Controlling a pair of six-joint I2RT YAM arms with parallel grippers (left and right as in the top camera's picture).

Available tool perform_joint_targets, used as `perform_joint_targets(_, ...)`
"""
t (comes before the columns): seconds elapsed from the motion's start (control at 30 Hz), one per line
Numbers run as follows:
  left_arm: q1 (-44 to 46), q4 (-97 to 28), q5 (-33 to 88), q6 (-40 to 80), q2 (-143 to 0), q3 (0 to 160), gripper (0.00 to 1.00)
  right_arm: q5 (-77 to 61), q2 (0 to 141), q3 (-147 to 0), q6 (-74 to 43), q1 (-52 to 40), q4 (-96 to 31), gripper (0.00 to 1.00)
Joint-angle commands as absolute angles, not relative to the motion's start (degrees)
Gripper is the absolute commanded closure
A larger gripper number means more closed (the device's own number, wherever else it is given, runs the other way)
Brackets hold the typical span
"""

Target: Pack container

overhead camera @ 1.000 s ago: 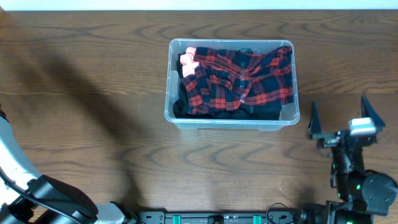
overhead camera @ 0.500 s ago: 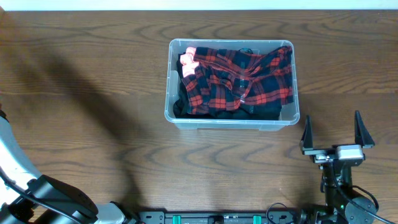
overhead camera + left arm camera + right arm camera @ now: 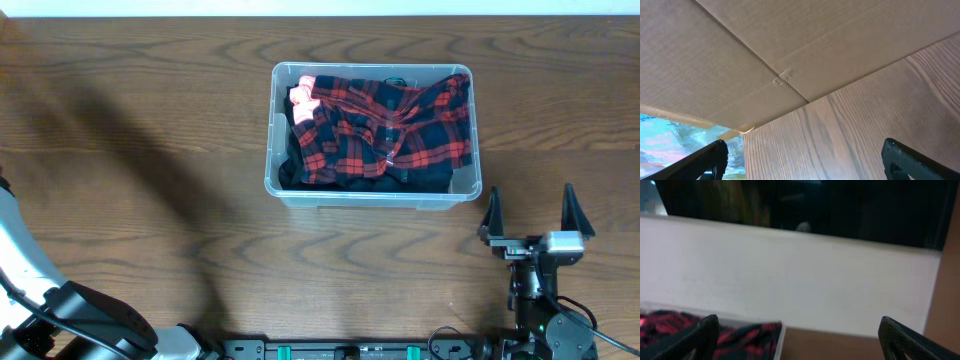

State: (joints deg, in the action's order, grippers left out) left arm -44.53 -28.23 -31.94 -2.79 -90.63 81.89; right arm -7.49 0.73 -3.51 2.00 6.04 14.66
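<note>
The right gripper (image 3: 531, 218) has drawn back toward its base, jaws wide and empty. The left gripper (image 3: 807, 157) is equally spread, holding nothing. Only the left looks parked, though the container (image 3: 372, 198), ahead-left of the right gripper, already holds plaid cloth (image 3: 385, 130).

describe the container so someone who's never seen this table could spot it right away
On the dark wooden table, look toward the far edge, just right of centre. There sits the container, a clear rounded-corner plastic tub stuffed with red-and-black plaid cloth. It is the only box there; its one neighbour is the right gripper, jaws open, off its near right corner.
</note>
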Motion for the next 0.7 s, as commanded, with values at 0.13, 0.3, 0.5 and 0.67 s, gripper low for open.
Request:
perform_joint_targets(0.13, -44.71, -28.25, -32.82, -2.46, -90.02, 81.21, 0.02, -5.43, 0.27, -2.33, 0.86, 5.06, 6.52, 0.01)
perform_joint_targets(0.3, -44.71, -28.25, -32.80, -2.46, -90.02, 81.21, 0.02, -5.39, 0.27, -0.30, 0.89, 5.06, 2.74, 0.01)
perform_joint_targets(0.5, -44.71, -28.25, -32.80, -2.46, -90.02, 81.21, 0.02, -5.78, 0.27, -0.32, 0.91, 4.95, -2.17, 0.01)
perform_joint_targets(0.67, -44.71, -28.25, -32.82, -2.46, -90.02, 81.21, 0.02, -4.08, 0.27, -0.34, 0.99, 4.91, -4.10, 0.01)
